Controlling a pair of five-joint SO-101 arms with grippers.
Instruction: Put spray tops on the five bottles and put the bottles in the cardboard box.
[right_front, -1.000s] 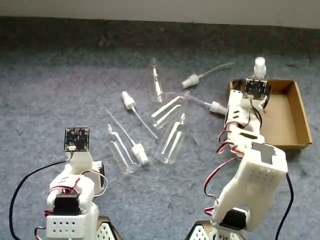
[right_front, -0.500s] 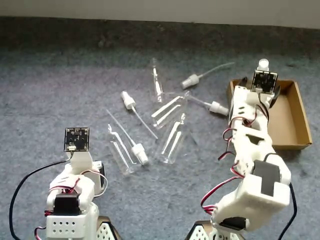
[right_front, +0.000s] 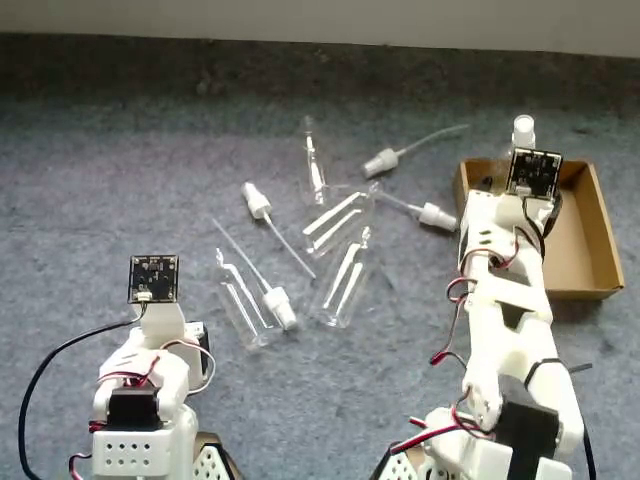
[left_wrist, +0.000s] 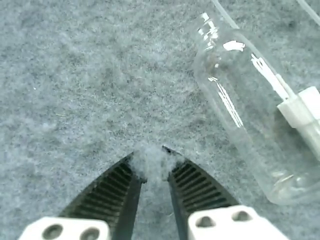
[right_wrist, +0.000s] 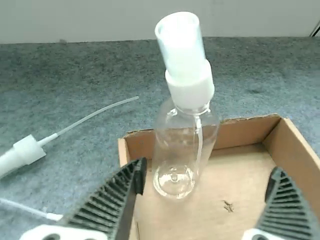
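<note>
Currently the right gripper gapes wide and empty. A capped bottle stands upright in the box, between and just beyond its fingers. The left gripper is barely parted over carpet, a lying bottle beside one finger.

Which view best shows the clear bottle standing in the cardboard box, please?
The right wrist view: the clear plastic bottle stands upright in the brown cardboard box, seen whole and close. In the high view its white spray top peeks past the right arm. The left wrist view faces a different bottle, lying down.
</note>
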